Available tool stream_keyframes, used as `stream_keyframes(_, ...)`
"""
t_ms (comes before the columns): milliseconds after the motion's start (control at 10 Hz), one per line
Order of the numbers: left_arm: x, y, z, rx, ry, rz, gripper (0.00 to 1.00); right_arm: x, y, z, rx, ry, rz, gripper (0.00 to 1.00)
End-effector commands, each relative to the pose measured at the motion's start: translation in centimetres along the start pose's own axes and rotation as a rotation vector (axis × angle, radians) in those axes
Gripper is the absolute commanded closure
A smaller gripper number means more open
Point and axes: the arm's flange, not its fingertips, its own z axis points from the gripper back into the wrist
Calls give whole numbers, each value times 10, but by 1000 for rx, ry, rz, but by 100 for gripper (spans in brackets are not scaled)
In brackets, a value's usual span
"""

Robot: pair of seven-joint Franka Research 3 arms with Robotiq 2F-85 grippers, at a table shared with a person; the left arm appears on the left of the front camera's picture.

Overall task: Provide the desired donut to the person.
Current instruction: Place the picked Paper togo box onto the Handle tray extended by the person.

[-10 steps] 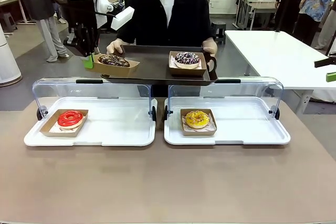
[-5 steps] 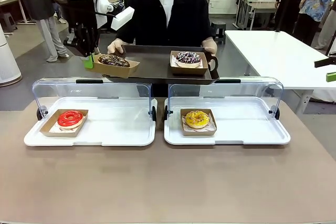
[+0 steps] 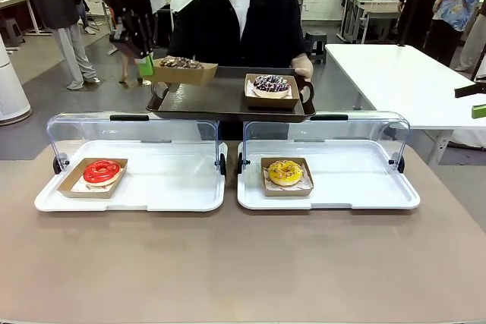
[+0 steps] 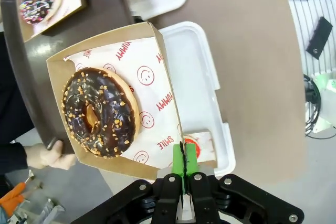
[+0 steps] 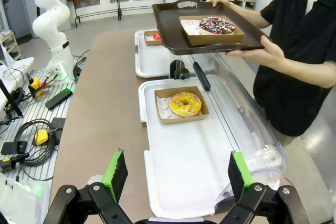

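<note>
Left gripper [image 4: 184, 170] pinched edge of chocolate donut's carton [image 3: 184, 71], held above person's tray [image 3: 228, 100], presumably for delivery. Right gripper [image 5: 176, 174] fingers spread, idle over the surface.

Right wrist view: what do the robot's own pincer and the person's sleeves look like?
The right pincer has black, jointed metal links with silver bolts and bright green pads on its fingertips. The person wears a black short-sleeved shirt.
</note>
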Motion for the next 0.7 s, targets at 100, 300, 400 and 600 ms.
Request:
stream_keyframes(100,13,62,-22,-24,1,36,99,0,1,0,4,-5,0,0)
stream_keyframes(300,17,96,-44,-53,7,65,99,0,1,0,4,-5,0,0)
stream_keyframes(400,17,111,-51,-76,9,75,99,0,1,0,4,-5,0,0)
stream_keyframes(600,11,130,-67,-119,19,118,99,0,1,0,4,-5,0,0)
